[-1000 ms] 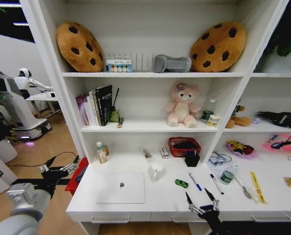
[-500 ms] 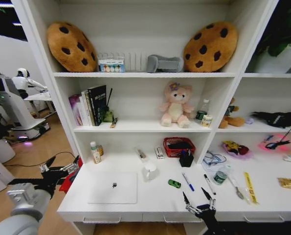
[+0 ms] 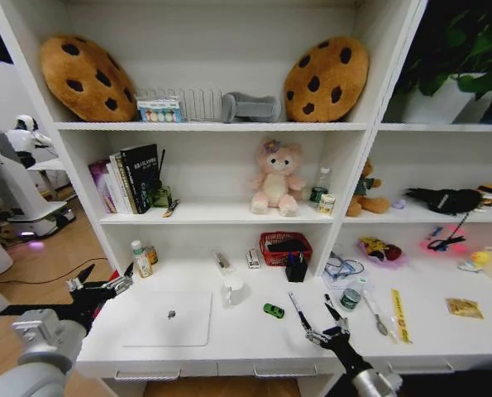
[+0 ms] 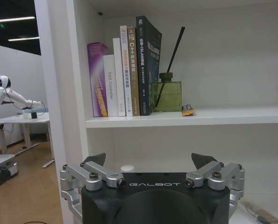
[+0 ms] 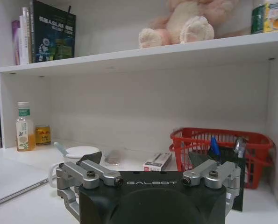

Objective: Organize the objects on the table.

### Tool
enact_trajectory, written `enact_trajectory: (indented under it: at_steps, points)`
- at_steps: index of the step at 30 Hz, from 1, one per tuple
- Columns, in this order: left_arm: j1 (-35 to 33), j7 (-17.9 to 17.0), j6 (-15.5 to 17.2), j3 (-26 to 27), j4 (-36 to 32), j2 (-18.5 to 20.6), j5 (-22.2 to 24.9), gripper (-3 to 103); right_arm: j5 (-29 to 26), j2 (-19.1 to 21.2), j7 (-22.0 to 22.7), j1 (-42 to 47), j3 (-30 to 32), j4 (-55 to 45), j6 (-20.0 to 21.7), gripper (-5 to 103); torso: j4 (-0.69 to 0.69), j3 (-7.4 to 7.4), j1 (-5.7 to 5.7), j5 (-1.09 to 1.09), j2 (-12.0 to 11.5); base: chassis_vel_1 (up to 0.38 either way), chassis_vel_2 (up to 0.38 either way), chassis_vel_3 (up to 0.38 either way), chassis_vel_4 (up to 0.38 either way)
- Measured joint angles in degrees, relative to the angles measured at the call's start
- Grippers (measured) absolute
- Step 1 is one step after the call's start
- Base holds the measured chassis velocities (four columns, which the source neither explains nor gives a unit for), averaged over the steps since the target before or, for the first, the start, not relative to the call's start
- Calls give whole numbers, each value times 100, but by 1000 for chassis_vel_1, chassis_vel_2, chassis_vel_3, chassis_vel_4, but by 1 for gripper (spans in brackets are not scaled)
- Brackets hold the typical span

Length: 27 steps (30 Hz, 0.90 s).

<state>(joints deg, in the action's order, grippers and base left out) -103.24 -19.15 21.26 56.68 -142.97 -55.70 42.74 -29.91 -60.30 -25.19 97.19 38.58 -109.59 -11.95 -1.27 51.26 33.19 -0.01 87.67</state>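
On the white table (image 3: 246, 341) lie a silver laptop (image 3: 167, 318), a tiny green toy car (image 3: 273, 310), a green-lidded jar (image 3: 351, 298), a spoon (image 3: 379, 319), a yellow strip (image 3: 398, 314) and a yellow packet (image 3: 464, 308). My right gripper (image 3: 309, 299) (image 5: 146, 158) is open over the desk's front, between the car and the jar; the pens are partly hidden by its fingers. Beside the desk's left end my left gripper (image 3: 103, 279) (image 4: 149, 161) hovers open and holds nothing.
At the back of the desk stand a white mug (image 3: 231, 289), a red basket (image 3: 284, 246), a black pen holder (image 3: 296, 269) and a bottle (image 3: 138, 258). Shelves above hold books (image 4: 124, 70), a plush toy (image 3: 272, 178) and cookie cushions. Another robot (image 3: 18, 165) stands far left.
The camera has turned right, so the whole picture has slid left. My right gripper has reached farther over the desk, from its front edge to beside the toy car.
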Motion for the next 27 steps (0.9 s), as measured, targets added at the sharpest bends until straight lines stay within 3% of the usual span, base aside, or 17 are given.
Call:
enact_trajectory:
  at_steps: [7, 16, 21, 27]
  points:
    - [0, 0, 0, 0, 1, -1, 0, 100, 71, 421, 306, -455, -85, 310, 1, 100, -3, 0, 0, 0, 0, 0, 0, 0, 0]
    - [0, -3, 0, -1, -1, -1, 0, 100, 190, 782, 446, -1010, -1001, 829, -224, 100, -3, 0, 0, 1, 0, 0, 0, 0, 0]
    - [0, -4, 0, -1, -1, -1, 0, 100, 488, 930, 454, -1497, -1581, 1090, 211, 100, -2, 0, 0, 1, 0, 0, 0, 0, 0]
    - [0, -4, 0, -1, -1, -1, 0, 100, 468, 1046, 223, -1705, -1908, 1237, 321, 100, -2, 0, 0, 0, 0, 0, 0, 0, 0]
